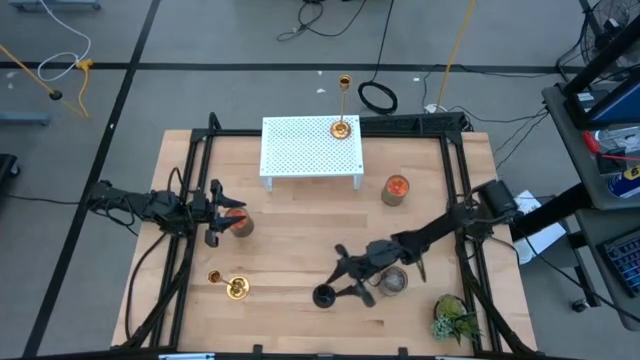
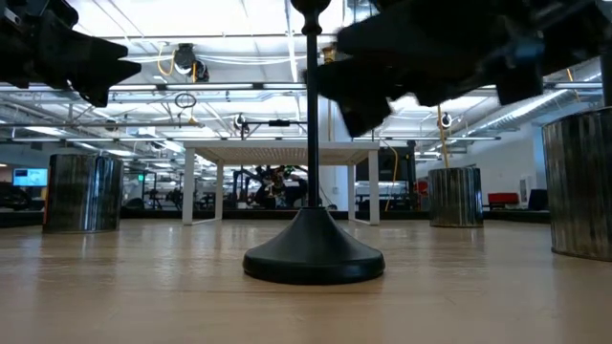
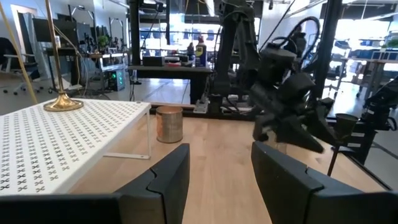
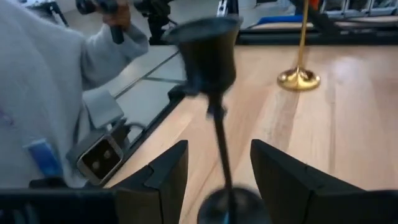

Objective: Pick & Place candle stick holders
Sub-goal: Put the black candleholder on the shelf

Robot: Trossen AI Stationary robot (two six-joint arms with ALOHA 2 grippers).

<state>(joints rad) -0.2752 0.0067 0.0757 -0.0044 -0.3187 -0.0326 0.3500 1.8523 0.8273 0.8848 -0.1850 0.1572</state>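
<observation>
A black candlestick holder (image 1: pixel 323 295) stands upright on its round base near the table's front, and it also shows in the low view (image 2: pixel 313 250). My right gripper (image 1: pixel 343 282) is open, with the holder's thin stem (image 4: pixel 219 146) just ahead of the fingertips, not yet between them. One gold holder (image 1: pixel 343 127) stands on the white perforated shelf (image 1: pixel 300 150). Another gold holder (image 1: pixel 235 288) stands on the table at the front left and also shows in the right wrist view (image 4: pixel 298 77). My left gripper (image 1: pixel 214 215) is open and empty at the table's left.
A tin can (image 1: pixel 240 225) stands next to my left gripper, a second (image 1: pixel 392 281) under my right arm, and a third (image 1: pixel 397 189) to the right of the shelf. A green potted plant (image 1: pixel 455 318) is at the front right corner. A person's grey sleeve (image 4: pixel 43 87) shows beyond the table edge.
</observation>
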